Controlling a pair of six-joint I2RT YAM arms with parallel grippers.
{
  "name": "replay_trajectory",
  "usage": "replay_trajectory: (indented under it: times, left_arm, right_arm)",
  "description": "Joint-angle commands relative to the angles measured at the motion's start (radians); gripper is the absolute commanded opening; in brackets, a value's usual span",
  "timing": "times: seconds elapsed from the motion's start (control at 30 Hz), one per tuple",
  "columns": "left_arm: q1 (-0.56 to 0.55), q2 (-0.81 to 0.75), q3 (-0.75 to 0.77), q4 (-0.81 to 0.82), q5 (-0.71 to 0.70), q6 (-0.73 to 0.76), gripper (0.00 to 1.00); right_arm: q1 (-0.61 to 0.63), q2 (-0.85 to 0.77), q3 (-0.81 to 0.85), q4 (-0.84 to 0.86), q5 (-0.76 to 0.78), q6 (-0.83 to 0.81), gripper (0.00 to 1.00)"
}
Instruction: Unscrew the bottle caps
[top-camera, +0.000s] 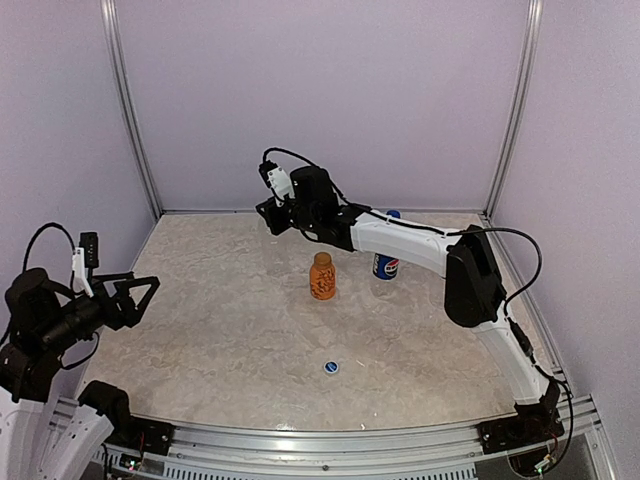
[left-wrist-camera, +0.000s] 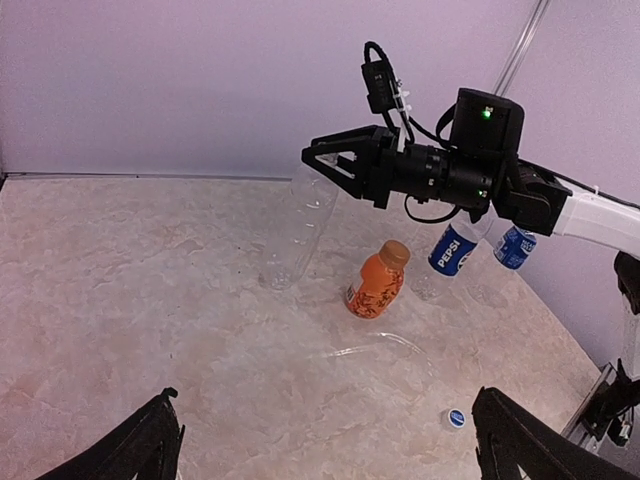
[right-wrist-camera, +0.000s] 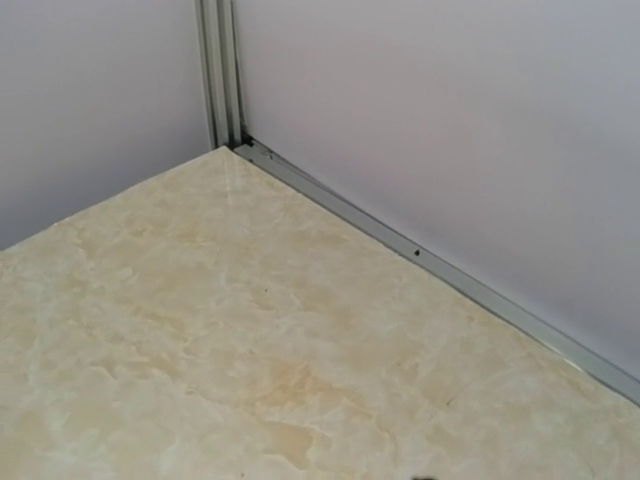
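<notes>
The short orange bottle (top-camera: 321, 277) (left-wrist-camera: 376, 284) stands mid-table with its cap on. To its right is the Pepsi bottle (top-camera: 386, 265) (left-wrist-camera: 449, 250), and beyond it the bright-blue-label bottle (left-wrist-camera: 514, 246); the right arm hides the latter's top. The clear unlabelled bottle (left-wrist-camera: 294, 232) stands at the back left. My right gripper (left-wrist-camera: 310, 160) (top-camera: 266, 208) is over it, fingers closed on its top. The right wrist view shows only table and wall. My left gripper (left-wrist-camera: 327, 400) (top-camera: 145, 300) hovers wide open at the near left, holding nothing.
A loose blue cap (top-camera: 330, 367) (left-wrist-camera: 455, 419) lies on the marble table (top-camera: 220, 330) near the front, right of centre. The right arm (top-camera: 400, 240) stretches across the back of the table above the bottles. Lilac walls with metal rails enclose the table.
</notes>
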Motion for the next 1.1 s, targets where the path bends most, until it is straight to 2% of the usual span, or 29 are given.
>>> replay_trajectory:
  times: [0.0,0.07,0.23,0.27,0.47,0.7,0.77,0.9,1.07]
  left_arm:
    - [0.007,-0.003,-0.009,0.025,0.025,0.002,0.99]
    - [0.007,-0.001,-0.007,0.031,0.028,0.004,0.99]
    - [0.007,0.003,-0.006,0.039,0.040,0.005,0.99]
    - [0.007,0.008,-0.006,0.039,0.041,0.005,0.99]
    - [0.007,0.016,0.001,0.034,0.049,0.010,0.99]
    - [0.007,0.016,-0.010,0.033,0.051,0.014,0.99]
    - [0.007,0.016,-0.013,0.037,0.045,0.010,0.99]
    - [0.007,0.025,-0.019,0.048,0.027,-0.008,0.99]
    - [0.009,0.024,-0.034,0.058,0.021,-0.021,0.99]
  right_arm:
    - [0.003,0.019,-0.032,0.019,-0.004,0.007,0.00]
    - [0.001,0.016,-0.042,0.017,-0.004,0.006,0.00]
    - [-0.004,0.009,-0.063,0.013,-0.014,0.014,0.15]
    - [-0.004,0.007,-0.068,0.013,-0.012,0.015,0.20]
    - [-0.004,-0.025,-0.086,0.010,-0.008,0.002,0.62]
    - [-0.004,-0.077,-0.099,-0.013,-0.010,-0.028,0.84]
    - [-0.004,-0.101,-0.096,-0.033,-0.012,-0.026,0.98]
    - [-0.002,-0.175,-0.081,-0.130,0.027,-0.001,0.99]
    - [0.010,-0.289,-0.145,-0.312,0.104,0.048,0.99]
